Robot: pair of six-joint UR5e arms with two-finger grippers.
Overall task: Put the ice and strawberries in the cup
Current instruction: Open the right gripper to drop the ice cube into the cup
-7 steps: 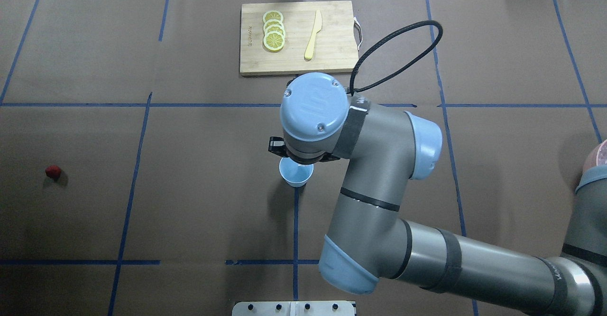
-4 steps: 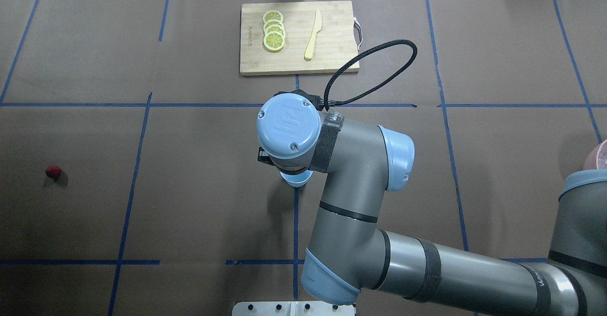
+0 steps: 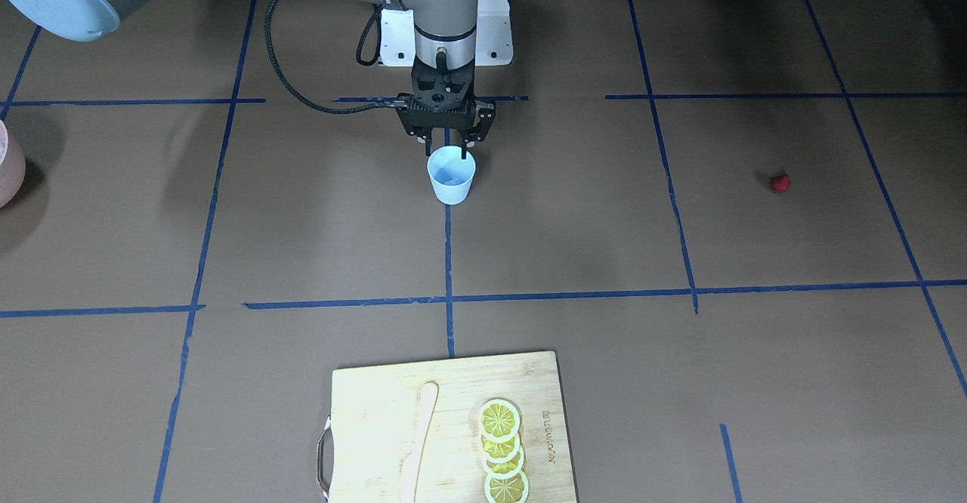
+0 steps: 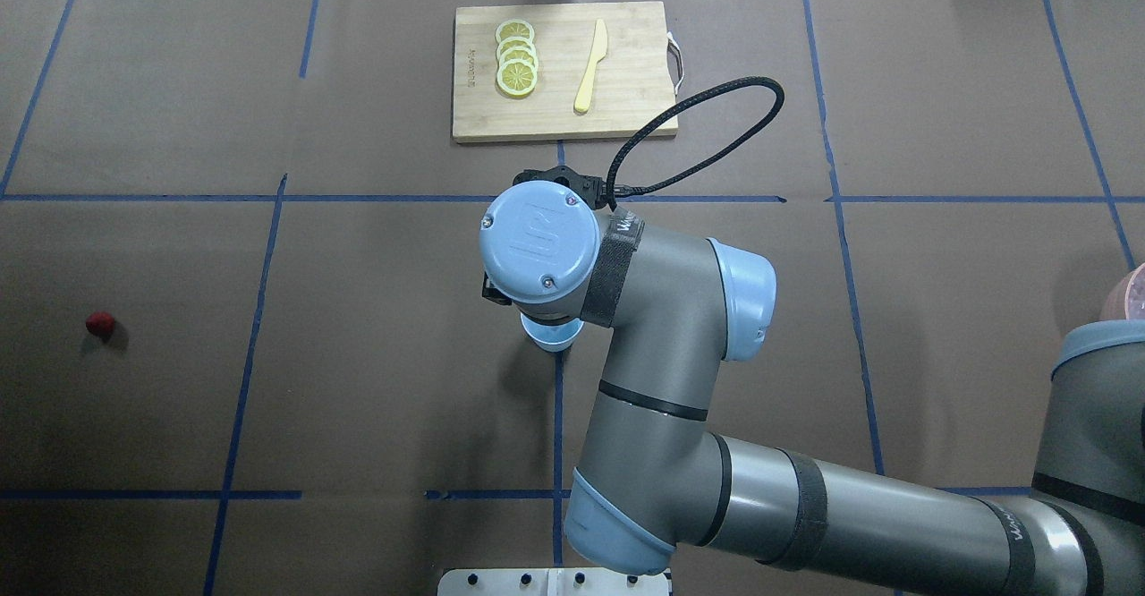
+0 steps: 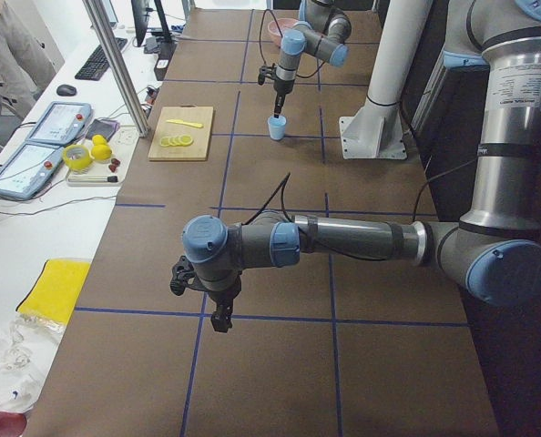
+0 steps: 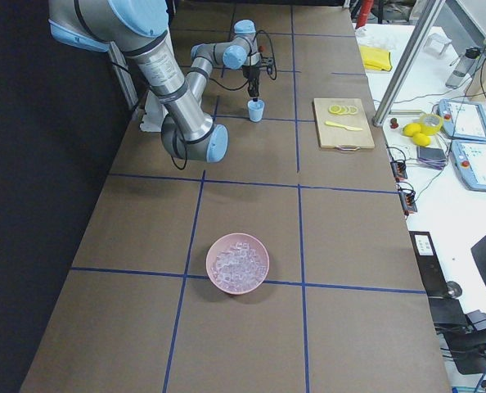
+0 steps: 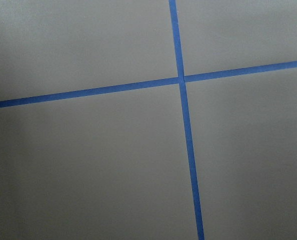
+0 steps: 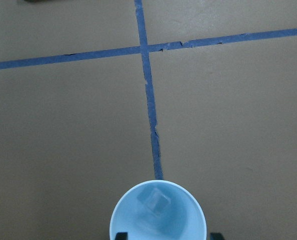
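Observation:
The light-blue cup [image 3: 451,178] stands at the table's middle on a blue tape line. In the right wrist view the cup [image 8: 158,215] holds one clear ice cube [image 8: 155,201]. My right gripper [image 3: 447,143] hangs straight down just above the cup's rim, open and empty; its fingertips [image 8: 120,235] show at either side of the cup. In the overhead view my right wrist hides most of the cup [image 4: 550,337]. The strawberry [image 4: 100,325] lies alone far to my left. My left gripper [image 5: 220,317] shows only in the exterior left view, so I cannot tell whether it is open.
A pink bowl [image 6: 238,264] full of ice cubes sits at my far right. A wooden cutting board [image 4: 626,95] with several lemon slices [image 4: 517,59] and a yellow knife [image 4: 590,66] lies beyond the cup. Blue tape lines cross the brown table.
My right wrist has moved left and towards me, and now covers most of the cup from above. The strawberry and the board have not moved.

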